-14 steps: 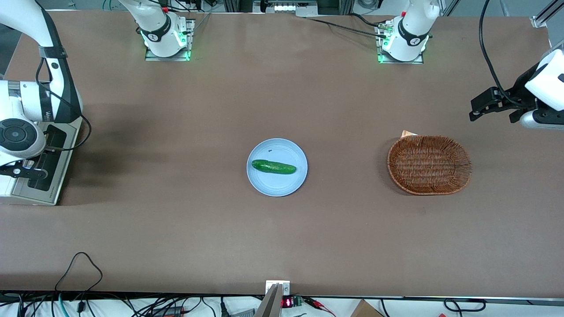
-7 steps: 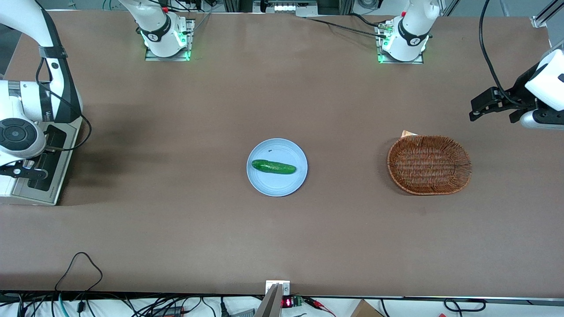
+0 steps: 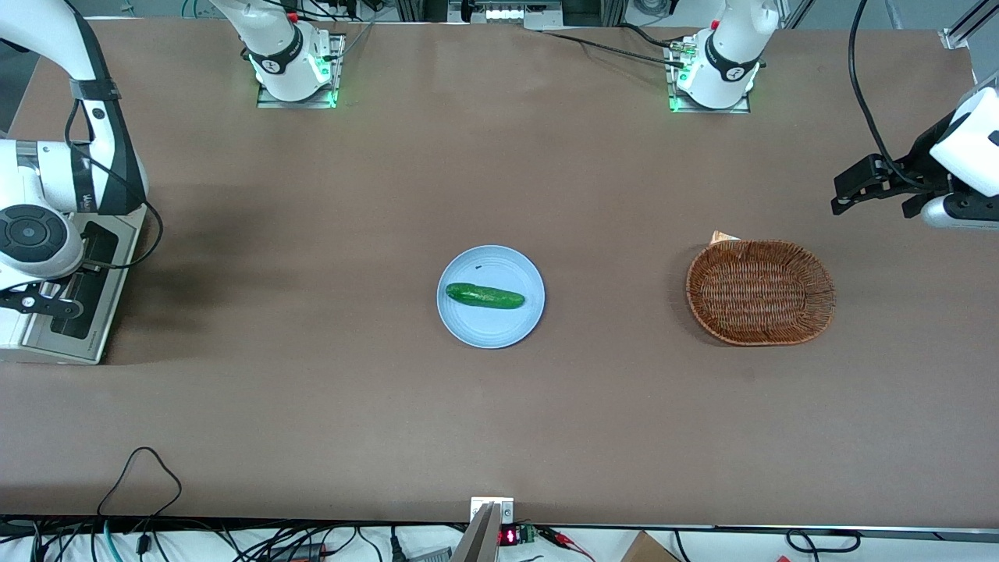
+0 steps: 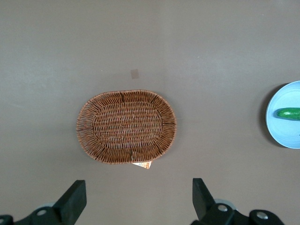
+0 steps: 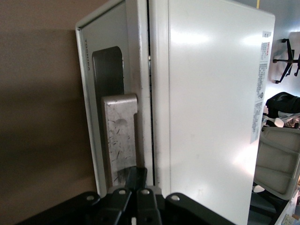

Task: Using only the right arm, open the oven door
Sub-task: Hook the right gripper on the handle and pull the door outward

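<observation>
The white toaster oven (image 3: 12, 328) stands at the working arm's end of the table. Its oven door (image 3: 94, 297), white with a dark window, faces the table's middle. In the right wrist view the door (image 5: 93, 93) lies close against the white oven body (image 5: 206, 117), with a thin dark seam between them. The silver bar handle (image 5: 119, 131) stands out from the door. The right arm's gripper (image 3: 47, 306) hangs in front of the door. Its fingers are shut together, and the gripper (image 5: 137, 177) has its tips touching the handle's end, beside the seam.
A light blue plate (image 3: 456, 320) with a green cucumber (image 3: 484, 296) sits mid-table. A brown wicker basket (image 3: 761, 291) lies toward the parked arm's end, and it also shows in the left wrist view (image 4: 126, 126). Cables hang along the table's edge nearest the camera.
The right arm's wrist has shifted slightly away from the front camera, staying at the oven door. The door, plate and basket have not moved.
</observation>
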